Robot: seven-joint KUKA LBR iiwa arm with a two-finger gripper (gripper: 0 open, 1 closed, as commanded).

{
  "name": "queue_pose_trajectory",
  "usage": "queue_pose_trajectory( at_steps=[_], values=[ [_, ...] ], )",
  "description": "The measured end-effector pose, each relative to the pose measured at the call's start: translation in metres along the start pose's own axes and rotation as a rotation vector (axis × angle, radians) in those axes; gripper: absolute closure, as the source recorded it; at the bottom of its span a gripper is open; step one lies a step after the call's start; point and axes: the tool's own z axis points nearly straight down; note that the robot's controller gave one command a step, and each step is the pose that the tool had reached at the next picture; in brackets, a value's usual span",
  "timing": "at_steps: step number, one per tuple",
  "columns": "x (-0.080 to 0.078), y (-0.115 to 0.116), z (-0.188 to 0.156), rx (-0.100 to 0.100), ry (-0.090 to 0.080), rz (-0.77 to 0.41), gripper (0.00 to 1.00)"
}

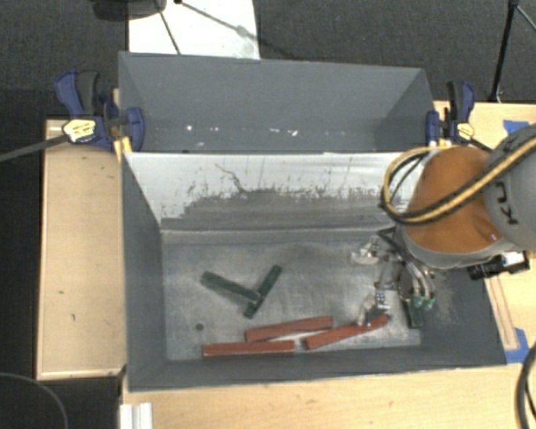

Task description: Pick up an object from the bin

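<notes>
Reddish-brown flat strips (pixel 268 333) lie along the front wall of the bin (pixel 268 186). The gripper (pixel 378 309) sits low over the right end of the rightmost strip (pixel 339 335). Whether its jaws are open or closed cannot be told. A dark green T-shaped piece (pixel 246 290) lies left of centre.

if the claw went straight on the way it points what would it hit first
Probably the right end of the reddish-brown strip lying just below the claw; depth is unclear.

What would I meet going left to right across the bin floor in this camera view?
dark green T-shaped piece → rightmost reddish-brown stick → the arm's orange cover; two more sticks overlap the green piece sideways, so omitted.
</notes>
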Motion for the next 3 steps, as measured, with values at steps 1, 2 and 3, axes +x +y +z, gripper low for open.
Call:
queue_pose_trajectory(
  at_steps=[1,2,3],
  values=[
    [0.021,0.023,0.002,0.001,0.004,-0.103,0.0],
    [0.037,0.033,0.021,-0.001,-0.001,-0.114,1.0],
    [0.037,0.033,0.021,-0.001,-0.002,-0.115,1.0]
  ],
)
